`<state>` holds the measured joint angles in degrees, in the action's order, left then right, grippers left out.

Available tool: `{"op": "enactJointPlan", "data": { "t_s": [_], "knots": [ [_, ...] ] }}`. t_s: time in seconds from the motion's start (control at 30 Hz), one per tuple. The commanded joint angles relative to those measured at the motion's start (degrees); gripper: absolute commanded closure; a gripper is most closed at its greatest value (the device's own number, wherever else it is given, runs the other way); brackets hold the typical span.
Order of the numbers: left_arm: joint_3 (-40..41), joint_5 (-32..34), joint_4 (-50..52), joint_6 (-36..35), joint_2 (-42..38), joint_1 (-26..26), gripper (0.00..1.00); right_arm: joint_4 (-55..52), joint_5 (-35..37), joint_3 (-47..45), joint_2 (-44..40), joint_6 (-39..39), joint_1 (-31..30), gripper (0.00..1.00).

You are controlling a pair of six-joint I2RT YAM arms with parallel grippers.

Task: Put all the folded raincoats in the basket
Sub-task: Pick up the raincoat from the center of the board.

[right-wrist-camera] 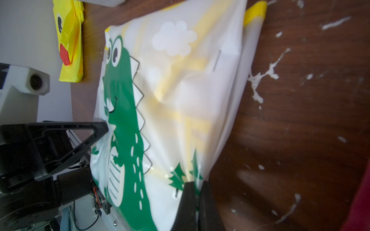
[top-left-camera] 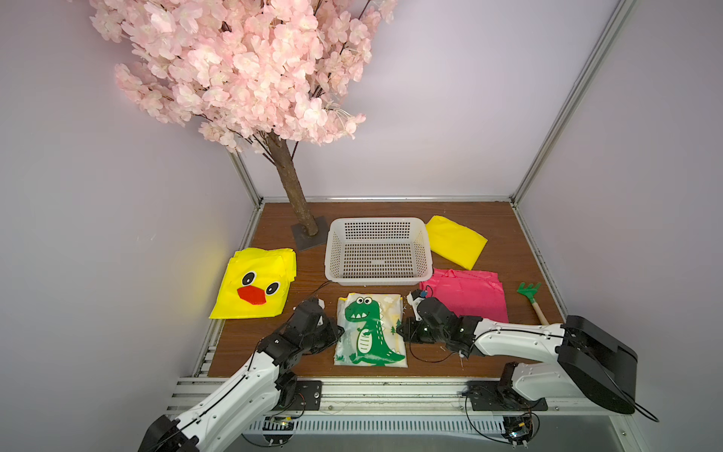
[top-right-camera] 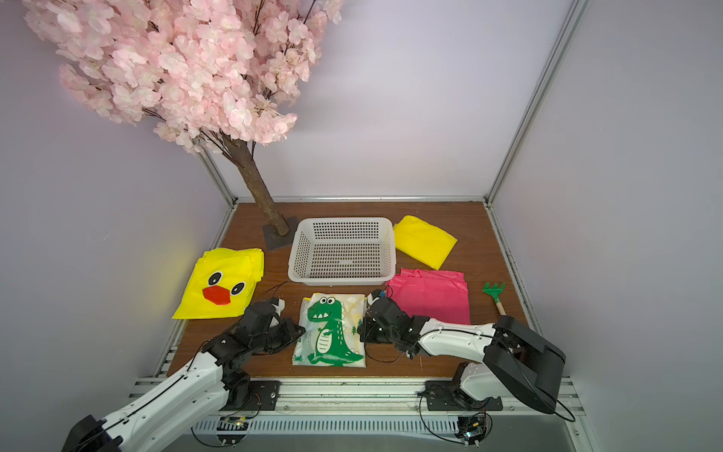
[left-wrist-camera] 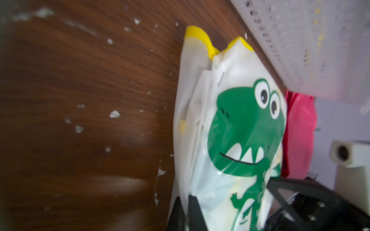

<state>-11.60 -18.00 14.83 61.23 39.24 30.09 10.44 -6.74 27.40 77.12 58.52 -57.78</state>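
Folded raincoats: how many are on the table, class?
4: duck raincoat left of the basket; dinosaur raincoat in front of it; pink raincoat at its front right; plain yellow raincoat on its right. None appears hidden.

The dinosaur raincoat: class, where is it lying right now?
In both top views the dinosaur raincoat lies centrally, just in front of the basket, with the left gripper and right gripper shut on its side edges.

My left arm point(top-left-camera: 234, 387), lower left in both top views: white shell, black joints, thin black cable along it. My right arm point(top-left-camera: 516, 340), lower right: same white shell, bulky black elbow housing point(top-left-camera: 598, 364). Left pincer point(top-left-camera: 339, 330): black fingers point(right-wrist-camera: 70, 125), open triangular frames. White wrist camera point(right-wrist-camera: 30, 80), round dark lens. Black screwed base plates point(top-left-camera: 309, 393).
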Motion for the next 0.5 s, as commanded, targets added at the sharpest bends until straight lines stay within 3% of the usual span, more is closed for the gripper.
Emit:
{"op": "enactJointPlan", "data": {
  "t_s": [0.0, 0.47],
  "knots": [
    [0.0, -1.02, -1.05, 0.12, -0.96, 0.61, 0.99, 0.22, -1.61, 0.67, -1.87, -0.77, -0.4, 1.0],
    [-9.69, -1.03, 6.92, 3.0, -7.21, 0.71, 0.99, -7.77, -0.82, 5.41, -10.99, -0.78, -3.08, 1.0]
  ]
}}
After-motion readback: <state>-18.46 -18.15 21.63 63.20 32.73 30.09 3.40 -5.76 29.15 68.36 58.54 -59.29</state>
